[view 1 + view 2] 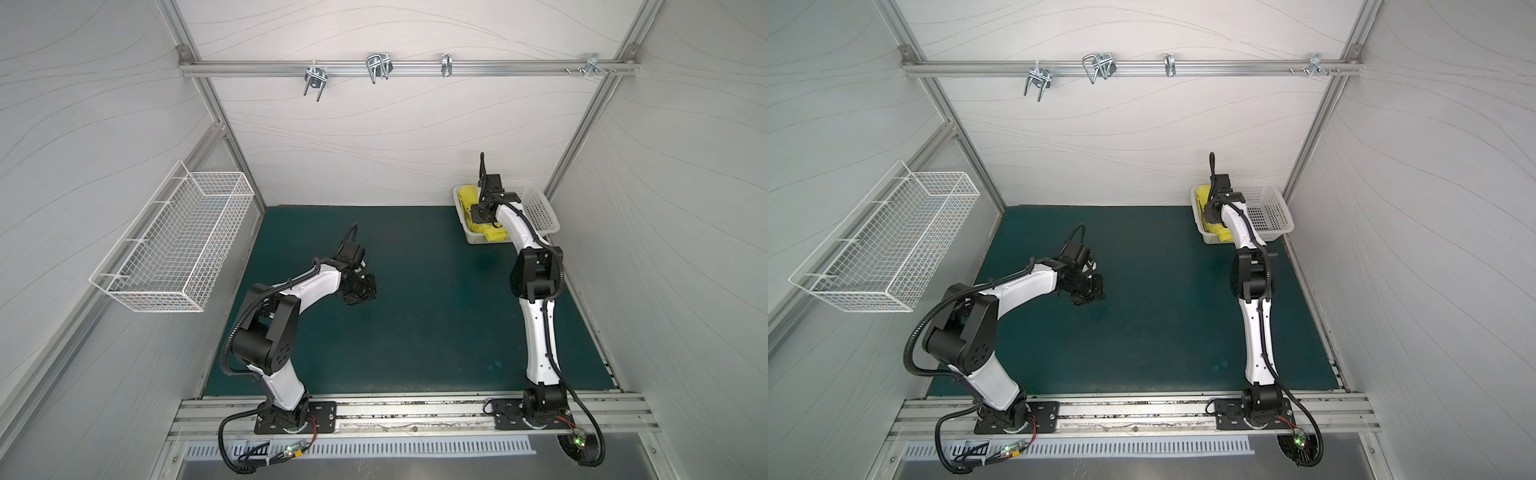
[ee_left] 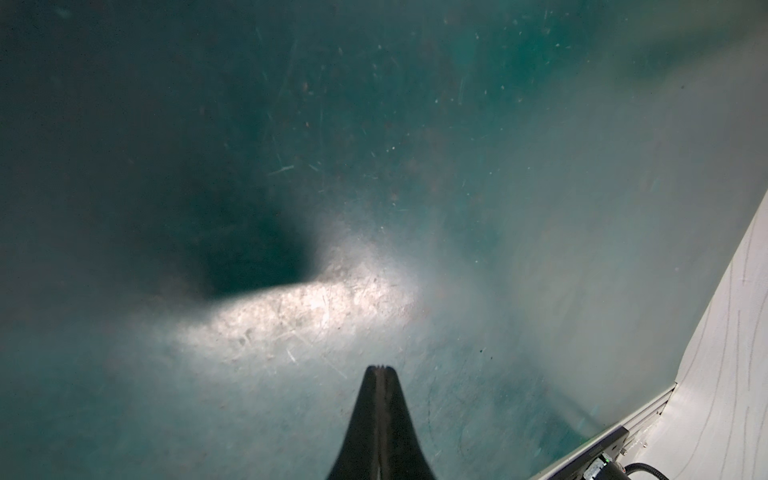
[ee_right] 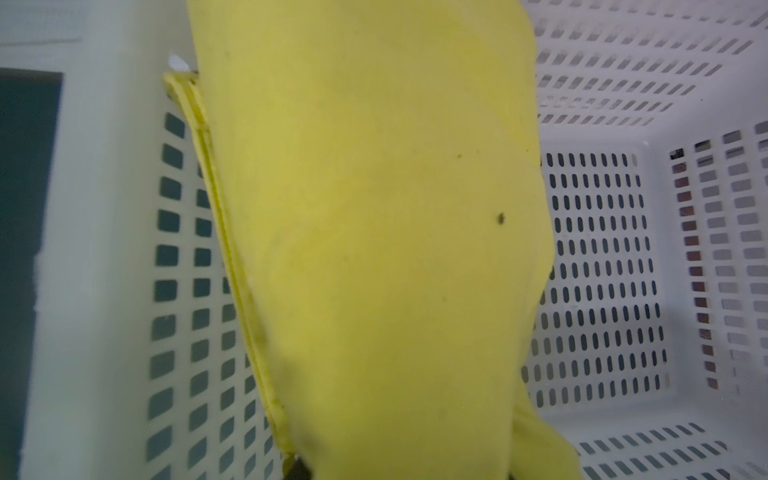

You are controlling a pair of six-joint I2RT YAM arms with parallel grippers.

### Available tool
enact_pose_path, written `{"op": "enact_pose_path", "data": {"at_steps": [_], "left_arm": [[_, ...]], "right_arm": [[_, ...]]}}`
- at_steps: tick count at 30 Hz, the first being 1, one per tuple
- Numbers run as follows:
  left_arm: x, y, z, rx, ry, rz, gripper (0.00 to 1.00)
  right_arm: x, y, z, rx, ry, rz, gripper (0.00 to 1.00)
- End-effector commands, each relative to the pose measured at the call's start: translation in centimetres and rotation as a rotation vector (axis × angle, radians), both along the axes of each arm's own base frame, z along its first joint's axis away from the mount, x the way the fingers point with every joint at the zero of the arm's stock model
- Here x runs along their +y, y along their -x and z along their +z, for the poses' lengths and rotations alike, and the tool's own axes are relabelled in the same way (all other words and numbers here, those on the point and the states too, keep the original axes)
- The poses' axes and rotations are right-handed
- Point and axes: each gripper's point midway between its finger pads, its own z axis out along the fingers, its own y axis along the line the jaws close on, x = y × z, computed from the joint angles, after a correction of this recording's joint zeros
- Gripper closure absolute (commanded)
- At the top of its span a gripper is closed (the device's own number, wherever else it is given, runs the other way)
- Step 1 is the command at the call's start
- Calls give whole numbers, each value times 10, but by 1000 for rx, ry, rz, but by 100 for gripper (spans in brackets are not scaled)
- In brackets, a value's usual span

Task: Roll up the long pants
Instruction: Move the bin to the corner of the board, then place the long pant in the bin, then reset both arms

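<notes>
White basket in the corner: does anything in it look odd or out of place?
Nothing much: the long pants sit bundled against one side of the white basket, and the fabric carries a few small dark specks.

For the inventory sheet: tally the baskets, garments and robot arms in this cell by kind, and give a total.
Baskets: 2 (wire basket, plastic basket)
Garments: 1 (long pants, lying in the plastic basket)
Robot arms: 2 (left arm, right arm)
Total: 5
</notes>
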Motion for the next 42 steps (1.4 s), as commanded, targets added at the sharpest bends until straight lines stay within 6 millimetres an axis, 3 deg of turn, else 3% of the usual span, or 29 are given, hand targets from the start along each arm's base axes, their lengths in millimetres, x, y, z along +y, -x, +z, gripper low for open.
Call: {"op": "enact_pose_path", "data": {"at_steps": [1, 5, 7, 9, 11, 15, 17, 22, 23, 27, 29, 32, 36, 39, 42], "left_arm": [[-2, -3, 1, -18, -1, -2, 100], [0, -2, 3, -26, -4, -2, 100], [-1, -3, 5, -31, 2, -2, 100], [-1, -3, 8, -37, 6, -1, 100], [-1, -3, 13, -50, 9, 0, 100], [0, -5, 29, -86, 13, 6, 100], [3, -6, 39, -113, 6, 13, 100], [10, -8, 67, -187, -16, 27, 100], [13, -8, 72, -204, -25, 34, 100], [26, -5, 96, -267, -66, 54, 100], [40, -4, 109, -311, -116, 70, 100], [79, -11, 134, -417, -222, 155, 100], [148, -18, 169, -579, -386, 292, 98], [205, -12, 182, -640, -582, 414, 65], [229, -18, 178, -725, -569, 475, 44]], "right_arm": [[63, 53, -64, 260, -111, 145, 91], [75, 61, -61, 292, -185, 152, 82], [76, 66, -61, 312, -194, 151, 65], [72, 68, -53, 304, -186, 138, 55], [67, 67, -33, 247, -180, 128, 45], [52, 66, 39, 55, -186, 91, 31], [40, 71, 73, -41, -202, 63, 20], [18, 101, 119, -170, -255, 32, 9], [14, 110, 126, -197, -259, 28, 1], [-9, 141, 149, -295, -238, -44, 1], [-10, 160, 148, -286, -263, -23, 1], [-5, 193, 124, -220, -278, 37, 1], [-17, 234, 99, -224, -281, 30, 1], [-35, 246, 94, -275, -281, -28, 1], [-46, 245, 86, -295, -298, -89, 1]]}}
